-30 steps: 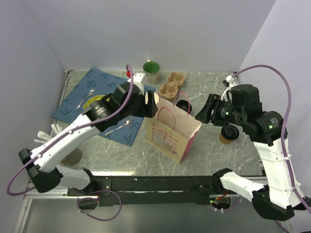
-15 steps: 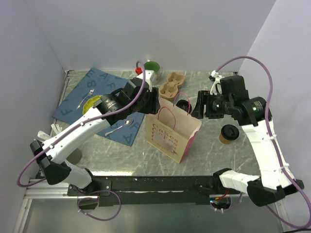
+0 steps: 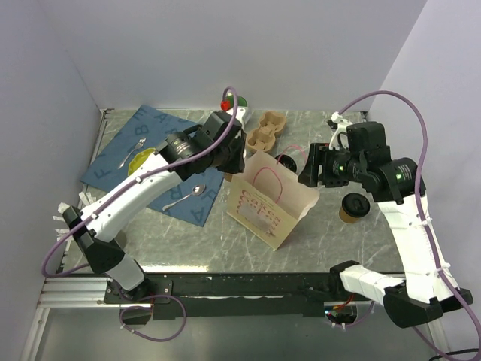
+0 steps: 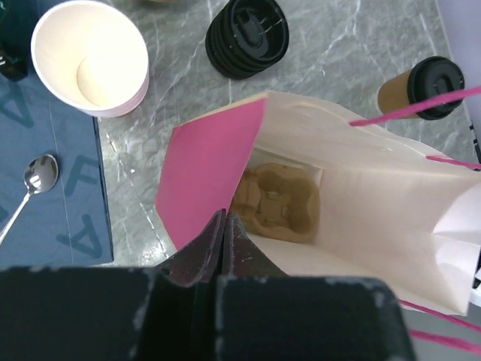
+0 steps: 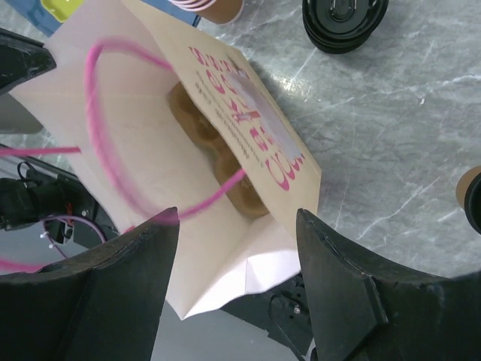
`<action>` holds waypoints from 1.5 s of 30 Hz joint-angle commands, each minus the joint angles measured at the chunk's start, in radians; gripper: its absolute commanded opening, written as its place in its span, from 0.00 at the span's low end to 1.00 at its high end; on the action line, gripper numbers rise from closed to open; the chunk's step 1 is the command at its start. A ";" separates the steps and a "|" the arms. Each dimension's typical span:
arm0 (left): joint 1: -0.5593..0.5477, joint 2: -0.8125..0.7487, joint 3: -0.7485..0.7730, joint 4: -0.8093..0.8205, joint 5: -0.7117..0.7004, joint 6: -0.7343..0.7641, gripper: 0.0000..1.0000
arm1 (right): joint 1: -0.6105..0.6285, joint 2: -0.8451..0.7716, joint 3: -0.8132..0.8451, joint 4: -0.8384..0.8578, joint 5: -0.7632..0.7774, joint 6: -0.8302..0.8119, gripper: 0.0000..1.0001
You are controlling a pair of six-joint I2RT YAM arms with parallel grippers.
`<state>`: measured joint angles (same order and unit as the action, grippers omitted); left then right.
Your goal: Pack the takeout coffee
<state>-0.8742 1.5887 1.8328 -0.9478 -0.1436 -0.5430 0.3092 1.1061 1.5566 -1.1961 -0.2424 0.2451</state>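
The takeout coffee (image 3: pixel 353 207), a brown paper cup with a black lid, stands on the marble right of the paper bag (image 3: pixel 272 201); it also shows as the lidded cup (image 4: pixel 422 86) and at the frame's edge (image 5: pixel 472 197). My left gripper (image 3: pixel 231 161) (image 4: pixel 225 218) is shut on the bag's near rim beside the pink side panel (image 4: pixel 207 173). The bag stands open with a cardboard cup carrier (image 4: pixel 278 204) (image 5: pixel 225 169) at its bottom. My right gripper (image 3: pixel 311 174) (image 5: pixel 237 216) hangs open above the bag's right end, holding nothing.
A stack of black lids (image 3: pixel 286 161) (image 4: pixel 248 34) lies behind the bag. Lidless paper cups (image 4: pixel 90 57) stand by the blue mat (image 3: pixel 128 139), which carries a spoon (image 3: pixel 186 197) and a fork (image 3: pixel 132 149). A second carrier (image 3: pixel 264 130) sits at the back. Pink handles (image 5: pixel 98 113) arch over the bag's mouth.
My left gripper swung right to the bag's rim and shut on it. The bag has tilted and shifted slightly. My right gripper kept hovering over the bag.
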 commanded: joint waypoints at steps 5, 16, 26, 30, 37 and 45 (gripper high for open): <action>-0.002 -0.061 -0.038 -0.034 -0.054 -0.029 0.63 | -0.009 -0.015 0.002 0.044 -0.011 0.003 0.71; 0.000 -0.170 0.034 -0.214 -0.166 -0.398 0.72 | -0.009 0.031 0.022 0.081 -0.032 -0.044 0.71; -0.002 -0.354 -0.265 0.001 -0.099 -0.727 0.70 | -0.009 0.006 -0.003 0.135 -0.034 -0.004 0.68; -0.002 -0.293 -0.232 0.020 -0.080 -0.771 0.72 | -0.010 -0.029 -0.046 0.142 -0.026 0.002 0.68; -0.003 -0.196 -0.165 -0.081 -0.067 -0.865 0.68 | -0.009 -0.074 -0.081 0.136 -0.017 -0.006 0.68; -0.009 -0.142 -0.165 -0.114 -0.022 -0.884 0.61 | -0.010 -0.115 -0.116 0.150 -0.046 -0.010 0.68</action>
<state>-0.8745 1.4200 1.6215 -1.0279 -0.1978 -1.3941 0.3065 1.0157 1.4479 -1.0863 -0.2787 0.2413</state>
